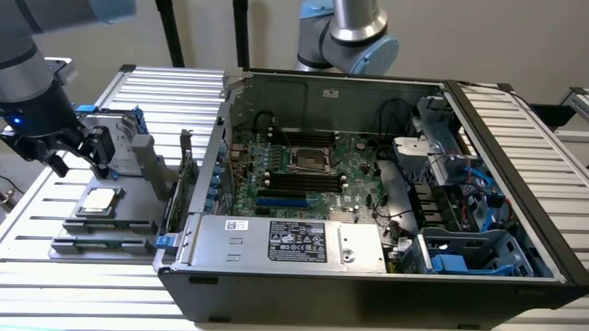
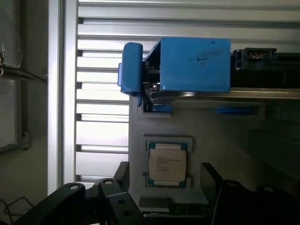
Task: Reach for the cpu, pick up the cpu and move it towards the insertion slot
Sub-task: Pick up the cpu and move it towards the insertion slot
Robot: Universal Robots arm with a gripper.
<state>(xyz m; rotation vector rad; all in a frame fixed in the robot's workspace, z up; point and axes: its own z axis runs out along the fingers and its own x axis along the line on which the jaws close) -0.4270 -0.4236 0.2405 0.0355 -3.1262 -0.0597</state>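
The cpu [image 1: 99,201], a small square chip with a silver top and pale rim, lies flat in a grey holder [image 1: 101,231] on the slatted table at the exterior view's left. My gripper [image 1: 81,163] hangs a little above and behind it, open and holding nothing. In the wrist view the cpu [image 2: 167,162] sits in its recess, framed by the two black fingers [image 2: 123,180], which stand well apart on either side. The insertion slot [image 1: 308,160], a silver-framed socket with a dark centre, is on the motherboard inside the open computer case [image 1: 515,138].
An upright grey hard drive in a blue frame [image 1: 120,131] stands right behind the cpu, close to the gripper; its blue frame [image 2: 187,65] also appears in the wrist view. The case's side wall [image 1: 189,179] rises between holder and motherboard. Black memory slots [image 1: 304,183] flank the socket.
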